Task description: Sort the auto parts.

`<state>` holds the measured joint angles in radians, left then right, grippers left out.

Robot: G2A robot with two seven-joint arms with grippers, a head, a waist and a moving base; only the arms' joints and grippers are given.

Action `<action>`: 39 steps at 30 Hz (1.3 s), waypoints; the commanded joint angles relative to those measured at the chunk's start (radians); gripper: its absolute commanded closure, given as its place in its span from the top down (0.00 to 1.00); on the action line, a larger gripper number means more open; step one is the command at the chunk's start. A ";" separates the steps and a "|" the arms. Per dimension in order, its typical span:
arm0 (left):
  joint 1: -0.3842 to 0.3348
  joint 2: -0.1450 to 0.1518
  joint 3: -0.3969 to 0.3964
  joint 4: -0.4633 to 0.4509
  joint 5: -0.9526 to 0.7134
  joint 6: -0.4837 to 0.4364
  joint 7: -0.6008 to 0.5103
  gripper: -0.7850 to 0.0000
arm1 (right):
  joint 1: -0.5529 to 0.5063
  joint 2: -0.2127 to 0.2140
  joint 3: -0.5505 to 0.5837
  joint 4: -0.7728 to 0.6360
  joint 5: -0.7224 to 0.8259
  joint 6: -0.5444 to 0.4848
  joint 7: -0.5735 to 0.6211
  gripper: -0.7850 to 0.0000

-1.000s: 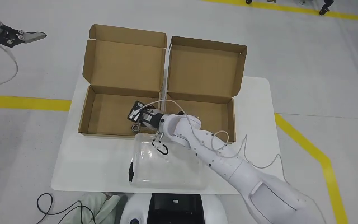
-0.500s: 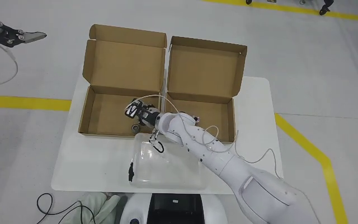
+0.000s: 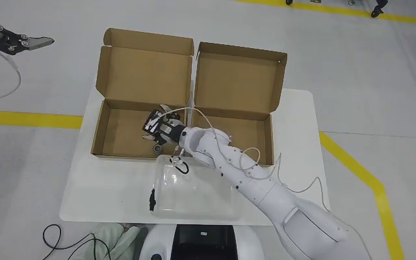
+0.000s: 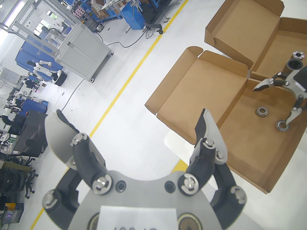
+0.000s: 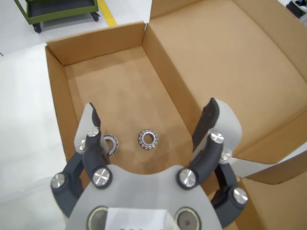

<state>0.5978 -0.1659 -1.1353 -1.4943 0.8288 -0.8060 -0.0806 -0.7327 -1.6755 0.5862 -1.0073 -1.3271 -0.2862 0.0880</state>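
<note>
Cardboard left box mid-frame with 2 bearings on its floor. Further left, off the table: left gripper, fingers apart. Over the bearings: right gripper, fingers apart, empty. Probably just after a drop. Next: lift clear of the front wall toward the clear tub. Free room above, lids upright behind.

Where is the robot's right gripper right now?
In the top view, the right gripper hangs over the left cardboard box with its fingers open, just above two metal bearings lying near that box's front wall.
</note>
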 commanded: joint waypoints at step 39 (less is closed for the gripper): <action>0.000 0.000 0.000 0.000 0.000 0.000 0.000 1.00 | -1.108 0.297 0.715 -1.008 -0.317 0.004 -0.224 1.00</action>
<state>0.5978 -0.1659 -1.1353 -1.4943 0.8288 -0.8060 -0.0806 -1.8108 -1.3810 1.2879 -2.0060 -1.6442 -0.2964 -0.1130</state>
